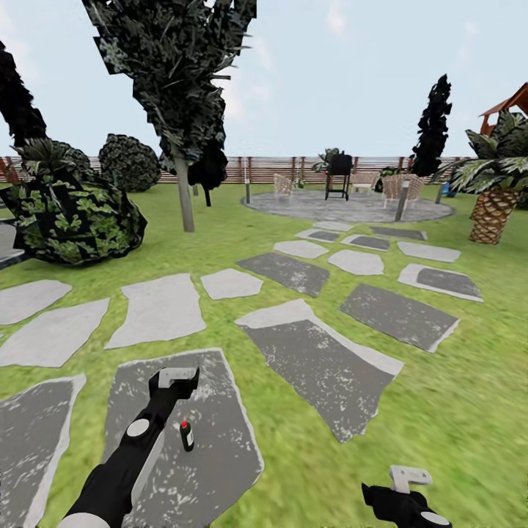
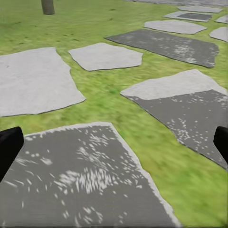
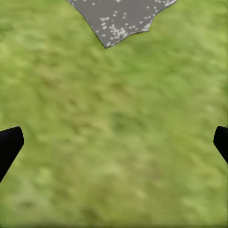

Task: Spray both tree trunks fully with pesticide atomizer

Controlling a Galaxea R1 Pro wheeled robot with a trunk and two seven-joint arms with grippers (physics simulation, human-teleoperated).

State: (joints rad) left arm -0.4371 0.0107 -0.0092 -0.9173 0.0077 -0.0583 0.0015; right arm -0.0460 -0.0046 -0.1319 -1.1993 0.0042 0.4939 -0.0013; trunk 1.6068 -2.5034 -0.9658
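Nearest the camera in the head view, the robot's two black arms reach forward over a garden lawn. The left gripper (image 1: 178, 378) hangs above a large dark grey paving stone (image 1: 213, 447) set in the grass. Its jaws are spread wide: in the left wrist view the two black fingertips (image 2: 9, 145) sit at opposite edges with nothing between them. The right gripper (image 1: 409, 478) is low over bare grass, and in the right wrist view its fingertips (image 3: 9, 142) are likewise far apart and hold nothing.

The pesticide atomizer (image 1: 186, 435), a small dark bottle with a red top, stands upright on that same dark stone, just beside the left arm and a little nearer the robot than the left gripper. Nothing touches it.

Beyond it, light and dark flat stepping stones (image 1: 158, 309) are scattered across the lawn (image 1: 469, 381), leading towards a round paved patio (image 1: 352, 207) with a black grill (image 1: 339, 172) and chairs.

At the left stands a tree (image 1: 176, 81) with a straight, bare grey trunk (image 1: 184, 192) and a dark, blocky crown. A leafy bush (image 1: 73, 209) sits further left. At the right is a short palm (image 1: 493, 202) with a criss-cross trunk, and a dark narrow tree (image 1: 433, 128) rises behind the patio. A brown slatted wooden fence (image 1: 264, 169) closes the far side under a pale sky.
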